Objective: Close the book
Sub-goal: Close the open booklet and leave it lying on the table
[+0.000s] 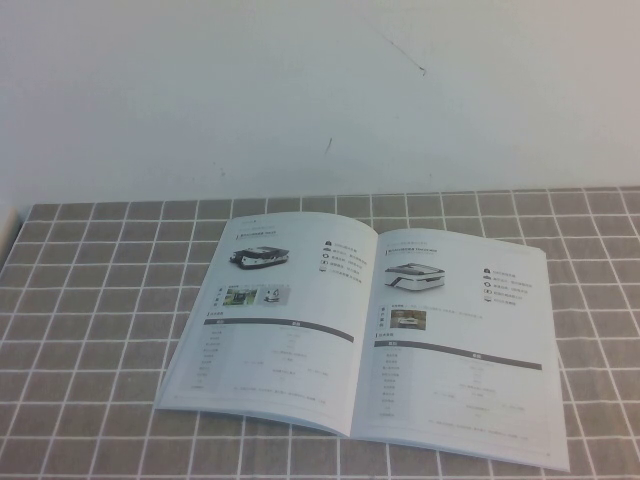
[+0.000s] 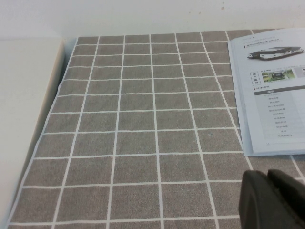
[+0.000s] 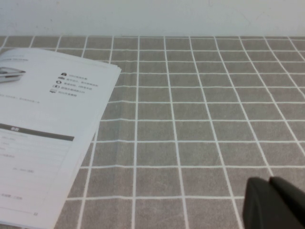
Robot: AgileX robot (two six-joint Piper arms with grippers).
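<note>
- Book (image 1: pixel 365 335) lies open and flat on the checked cloth (image 1: pixel 90 300), 2 pages up, ahead of both sets of fingertips and between them.
- Left gripper (image 2: pixel 268 176) sits near the left page's outer edge without touching it; its fingers look pressed together and empty.
- Right gripper (image 3: pixel 270 180) is likewise closed on nothing, well apart from the right page.
- Step, as I judge: approach; no page lifted yet.
- Next move needs 1 fingertip under an outer edge, then a swing over the spine.

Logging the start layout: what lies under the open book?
The grid-patterned grey cloth shows around the book; anything beneath its pages is hidden. Off to its sides, the left gripper and right gripper hover over cloth.
</note>
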